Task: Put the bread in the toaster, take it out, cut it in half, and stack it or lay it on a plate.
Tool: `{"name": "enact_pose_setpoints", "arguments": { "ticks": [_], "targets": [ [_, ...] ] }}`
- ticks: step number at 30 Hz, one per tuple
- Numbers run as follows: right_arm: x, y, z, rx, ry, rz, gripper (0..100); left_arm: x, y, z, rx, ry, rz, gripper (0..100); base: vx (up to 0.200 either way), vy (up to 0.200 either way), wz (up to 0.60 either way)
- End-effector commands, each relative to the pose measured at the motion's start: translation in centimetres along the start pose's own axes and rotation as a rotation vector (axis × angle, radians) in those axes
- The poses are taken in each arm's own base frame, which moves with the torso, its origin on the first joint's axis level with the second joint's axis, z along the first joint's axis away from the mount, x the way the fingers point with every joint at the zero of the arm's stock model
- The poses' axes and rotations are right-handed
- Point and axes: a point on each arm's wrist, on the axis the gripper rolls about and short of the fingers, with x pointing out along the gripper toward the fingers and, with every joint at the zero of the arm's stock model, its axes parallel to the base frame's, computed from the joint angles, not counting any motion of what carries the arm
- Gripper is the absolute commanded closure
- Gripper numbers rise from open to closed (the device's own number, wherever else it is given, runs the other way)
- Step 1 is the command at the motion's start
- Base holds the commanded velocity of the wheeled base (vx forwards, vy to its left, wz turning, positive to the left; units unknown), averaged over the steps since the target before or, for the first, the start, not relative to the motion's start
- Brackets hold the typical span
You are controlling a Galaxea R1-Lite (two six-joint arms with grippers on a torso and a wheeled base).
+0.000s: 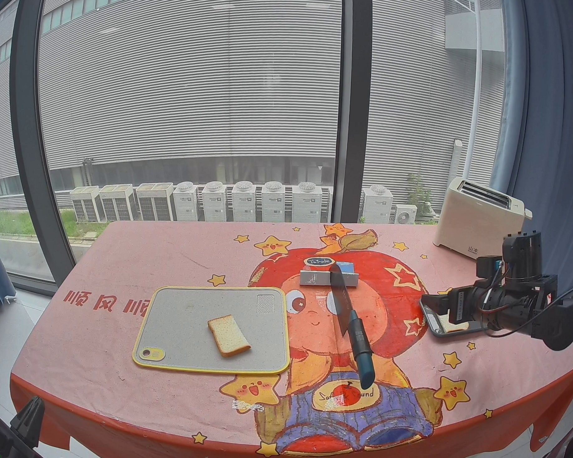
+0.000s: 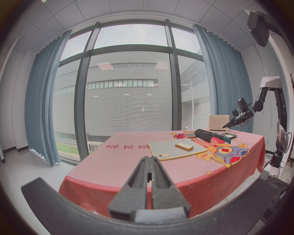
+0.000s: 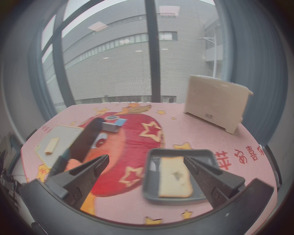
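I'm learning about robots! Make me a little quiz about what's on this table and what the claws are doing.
1. True or false: the knife lies on the cutting board.
2. Pick one: what sits in the dark tray below the right claw? A) a slice of bread B) an apple C) a spoon
3. Fill the gap: the left claw is ___ (open or shut).

Key: 1 false; 2 A; 3 shut.
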Motion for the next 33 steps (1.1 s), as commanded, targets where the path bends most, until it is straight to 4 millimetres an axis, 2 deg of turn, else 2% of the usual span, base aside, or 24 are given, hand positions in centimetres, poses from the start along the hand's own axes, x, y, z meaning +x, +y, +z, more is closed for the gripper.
{"name": "enact_pose_setpoints", "arguments": {
  "ticks": [1, 6, 14, 21, 27, 33],
  "targets": [
    [-4.2, 7.6, 0.2, -0.115, -0.087, 0.159, 0, 0.1, 0.0, -0.5, 0.0, 0.02, -0.002, 100, 0.0, 0.2, 0.0],
    [-4.4, 9.2, 0.1, -0.143, -0.087, 0.207, 0, 0.1, 0.0, -0.5, 0.0, 0.02, -0.002, 100, 0.0, 0.2, 0.0],
    [-2.2, 11.2, -0.3, -0.171, -0.043, 0.222, 0, 0.1, 0.0, -0.5, 0.0, 0.02, -0.002, 100, 0.0, 0.2, 0.0],
    [-0.4, 13.4, -1.8, -0.217, 0.013, 0.246, 0, 0.1, 0.0, -0.5, 0.0, 0.018, -0.001, 100, 0.0, 0.2, 0.0],
    [0.9, 15.2, -2.1, -0.24, 0.024, 0.26, 0, 0.1, 0.0, -0.5, 0.0, 0.017, -0.001, 100, 0.0, 0.0, 0.0],
    [1.2, 16.4, -2.7, -0.251, 0.036, 0.283, 0, 0.1, 0.0, -0.5, -0.001, 0.017, 0.001, 100, 0.0, 0.0, 0.0]
  ]
}}
